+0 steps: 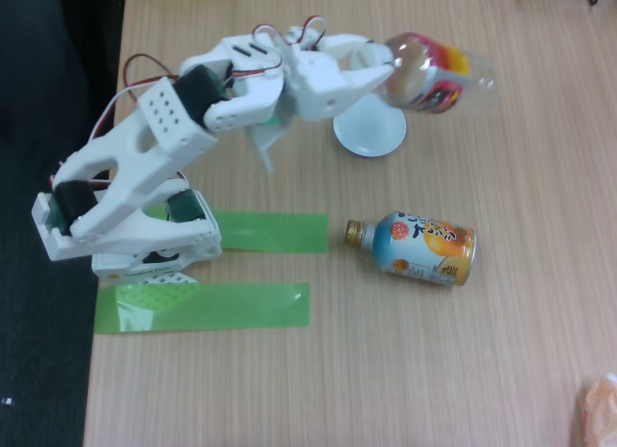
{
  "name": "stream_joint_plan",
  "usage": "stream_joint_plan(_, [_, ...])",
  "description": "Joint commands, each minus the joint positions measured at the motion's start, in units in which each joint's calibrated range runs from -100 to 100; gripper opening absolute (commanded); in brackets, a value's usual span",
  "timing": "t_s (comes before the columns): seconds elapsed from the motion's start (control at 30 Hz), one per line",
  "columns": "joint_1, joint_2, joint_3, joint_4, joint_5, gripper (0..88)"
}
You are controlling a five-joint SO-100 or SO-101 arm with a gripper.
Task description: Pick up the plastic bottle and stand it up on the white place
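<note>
The clear plastic bottle (439,76) with its red, yellow and pink label is held off the table in the fixed view, tilted with its base end toward the right and slightly down. My white gripper (390,64) is shut on the bottle's left end; the cap is hidden by the fingers. The white place (369,131), a small round white disc, lies on the wooden table just below and left of the bottle, partly covered by the gripper. The bottle hangs above the disc's right edge, not touching it.
An orange-and-blue can-bottle (424,247) with a gold cap lies on its side in front of the disc. Two green tape strips (265,231) (202,306) lie near the arm's base (125,235). The table's left edge drops to a dark floor.
</note>
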Motion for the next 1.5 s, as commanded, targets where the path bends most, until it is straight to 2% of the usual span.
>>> stream_joint_plan(0.0, [0.2, -4.2, -0.8, 8.6, 0.0, 9.0])
stream_joint_plan(0.27, [-0.3, -10.3, -0.8, 14.7, 0.0, 9.0])
stream_joint_plan(0.57, [-6.3, -16.9, -0.9, 15.1, 0.0, 9.0])
stream_joint_plan(0.77, [-7.1, -19.3, -0.8, 15.2, -0.2, 9.0])
stream_joint_plan(0.93, [-6.5, -19.6, -0.8, 15.2, -6.1, 9.0])
stream_joint_plan(1.3, [-7.1, -18.9, -10.6, 34.5, -6.0, 9.0])
stream_joint_plan(1.47, [-7.1, -18.8, -12.3, 35.3, -3.9, 9.0])
